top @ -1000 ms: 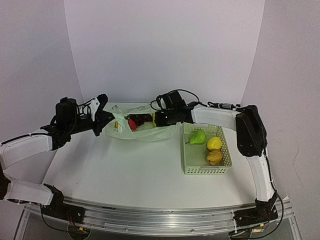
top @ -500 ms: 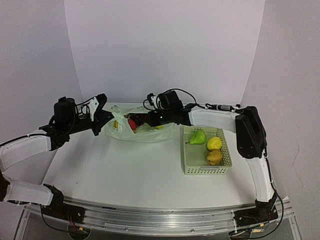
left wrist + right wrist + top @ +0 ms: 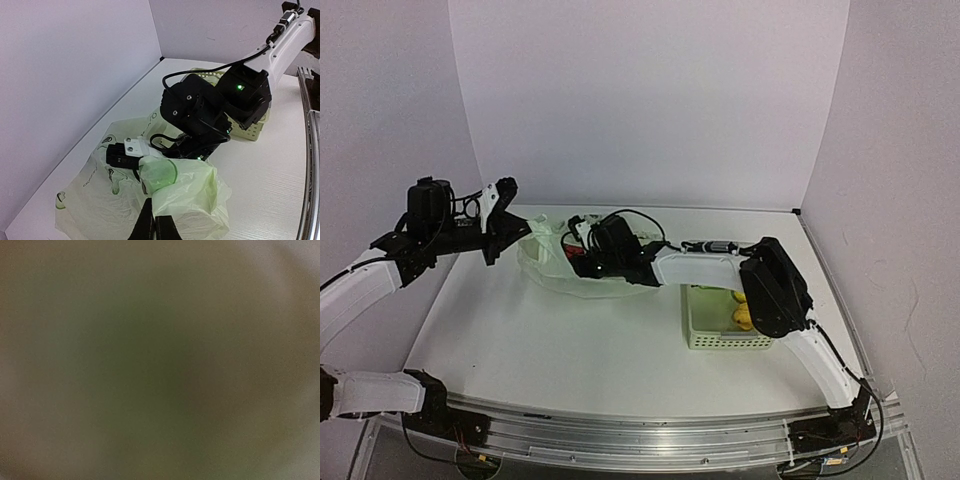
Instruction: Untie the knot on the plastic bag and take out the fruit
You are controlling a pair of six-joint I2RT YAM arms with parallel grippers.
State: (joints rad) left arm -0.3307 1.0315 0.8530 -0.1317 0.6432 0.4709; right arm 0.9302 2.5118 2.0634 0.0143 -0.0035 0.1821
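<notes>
The pale green plastic bag point(image 3: 548, 268) lies at the back left of the table with its mouth spread open; no tied knot shows. My left gripper point(image 3: 506, 218) is shut on the bag's film and holds its edge up; in the left wrist view its fingertips point(image 3: 153, 226) pinch the bag point(image 3: 192, 197). My right gripper point(image 3: 582, 250) reaches into the bag's mouth, and its fingers point(image 3: 124, 151) are partly under the film. The right wrist view is a blurred olive-green and shows nothing. A red fruit inside the bag is partly hidden.
The pale lattice basket point(image 3: 715, 337) stands right of the bag, partly behind my right arm point(image 3: 705, 268), with yellow round fruit point(image 3: 744, 318) in it. It also shows in the left wrist view point(image 3: 247, 134). White walls close the back and the sides.
My left gripper has risen and moved left, pulling the bag's edge up. My right arm has swung left and pushed deeper into the bag, now covering part of the basket.
</notes>
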